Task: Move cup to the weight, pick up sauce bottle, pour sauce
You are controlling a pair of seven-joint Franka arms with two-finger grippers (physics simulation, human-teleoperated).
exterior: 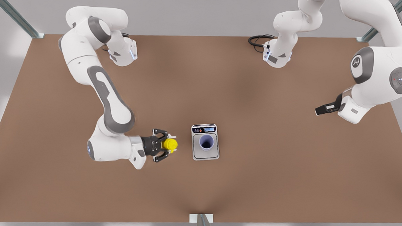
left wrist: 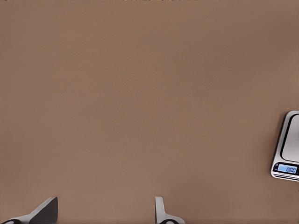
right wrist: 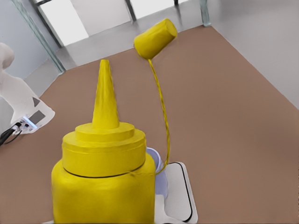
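Observation:
The yellow sauce bottle (exterior: 170,144) stands upright at the front view's left of the weight, and my right gripper (exterior: 165,145) is shut on its body from the side. Seen up close in the right wrist view, the sauce bottle (right wrist: 103,177) has its pointed nozzle bare and its small cap (right wrist: 155,38) dangling off on a thin tether. The lavender cup (exterior: 206,142) stands upright on the plate of the weight (exterior: 195,153). Behind the bottle I see the cup (right wrist: 157,173) and the weight (right wrist: 181,196). My left gripper (exterior: 321,110) waits open, far off at the front view's right.
The brown table (exterior: 272,182) has metal frame posts at its corners and one post (exterior: 202,223) at the middle of its front edge. A black cable (exterior: 257,39) lies by the far arm base. The left wrist view shows my left gripper (left wrist: 105,214) over bare tabletop, with the weight (left wrist: 288,149) at the picture's edge.

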